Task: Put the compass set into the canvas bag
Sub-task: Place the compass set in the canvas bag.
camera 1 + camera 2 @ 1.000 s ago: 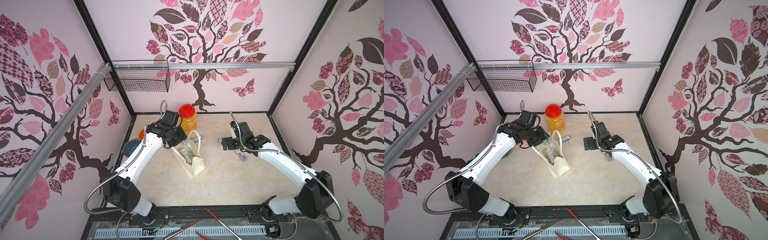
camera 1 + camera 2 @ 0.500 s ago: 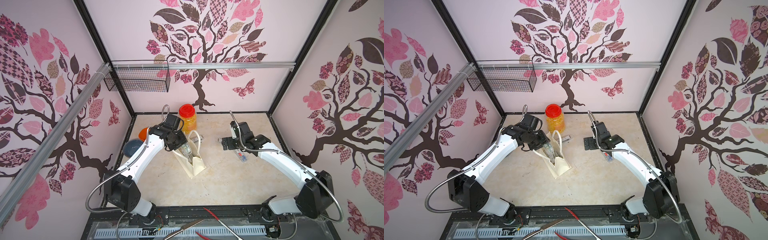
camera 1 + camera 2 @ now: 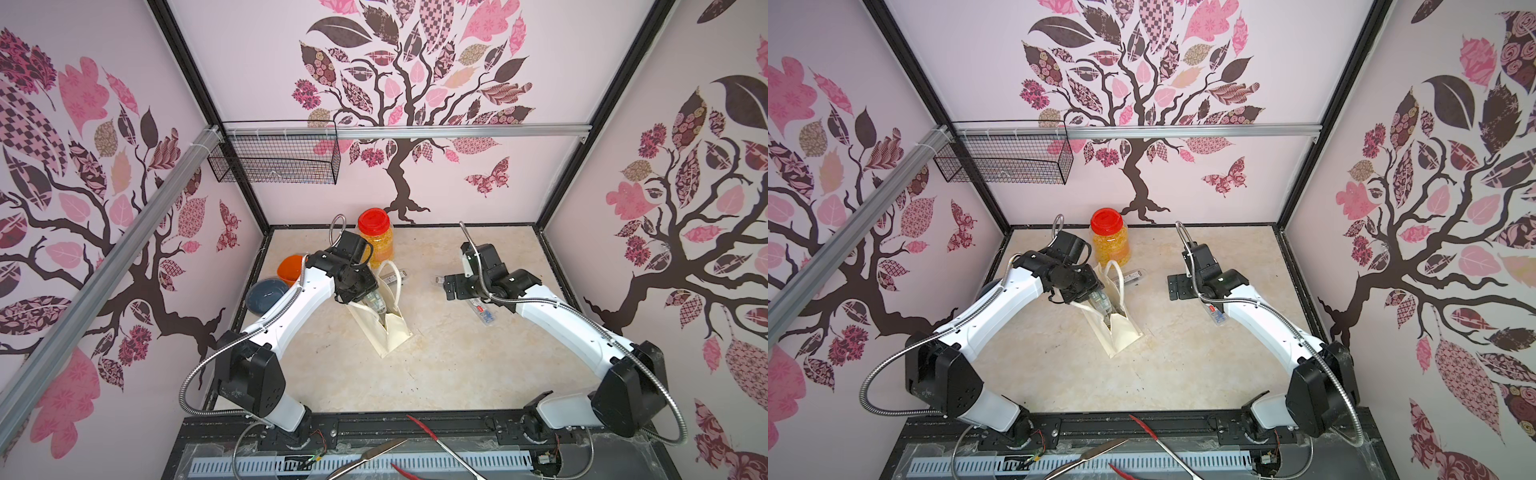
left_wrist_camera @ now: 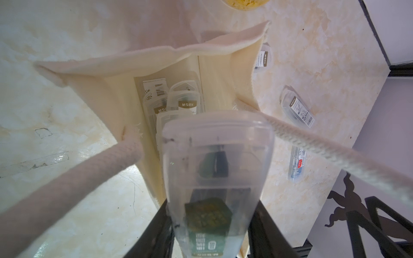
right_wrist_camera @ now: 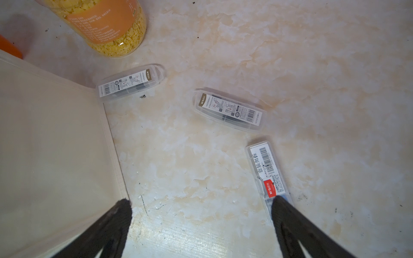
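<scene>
The cream canvas bag stands open at the middle left of the table. My left gripper is shut on a compass set, a clear plastic case, held end-down in the bag's mouth between its two rope handles. Several similar cases lie at the bottom of the bag. My right gripper hangs open over the table. Two more clear cases and a rectangular red-labelled case lie on the table; one fingertip is above the red-labelled case's end.
A red-lidded jar stands just behind the bag. An orange cup and a blue bowl sit by the left wall. A wire basket hangs on the back left rail. Hand tools lie on the front ledge.
My left gripper has shifted down, bringing the clear case further into the bag's mouth. The right arm has not moved.
</scene>
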### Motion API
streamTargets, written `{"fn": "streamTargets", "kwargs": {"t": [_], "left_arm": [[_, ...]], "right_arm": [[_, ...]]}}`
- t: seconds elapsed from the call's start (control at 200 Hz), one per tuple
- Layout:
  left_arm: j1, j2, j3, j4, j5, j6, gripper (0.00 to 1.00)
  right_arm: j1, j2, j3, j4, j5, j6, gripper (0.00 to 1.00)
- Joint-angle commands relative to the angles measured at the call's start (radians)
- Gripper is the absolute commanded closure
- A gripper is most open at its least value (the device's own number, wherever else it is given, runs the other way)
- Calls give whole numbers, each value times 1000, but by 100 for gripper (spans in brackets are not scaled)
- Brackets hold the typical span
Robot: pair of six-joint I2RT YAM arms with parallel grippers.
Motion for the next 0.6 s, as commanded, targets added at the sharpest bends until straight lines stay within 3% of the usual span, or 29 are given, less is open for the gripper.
{"fn": "streamTargets", "kwargs": {"t": [0.0, 0.415, 0.595], "left_arm": [[-6, 19, -14, -19, 0, -10, 65], [-6, 59, 9, -51, 6, -33, 60], [-6, 53, 15, -44, 7, -44, 54]], "right_arm": [[-7, -51, -15, 13, 6, -4, 0], [-14, -59, -26, 20, 1, -2, 0], [-14, -61, -26, 16, -1, 1, 0]]}}
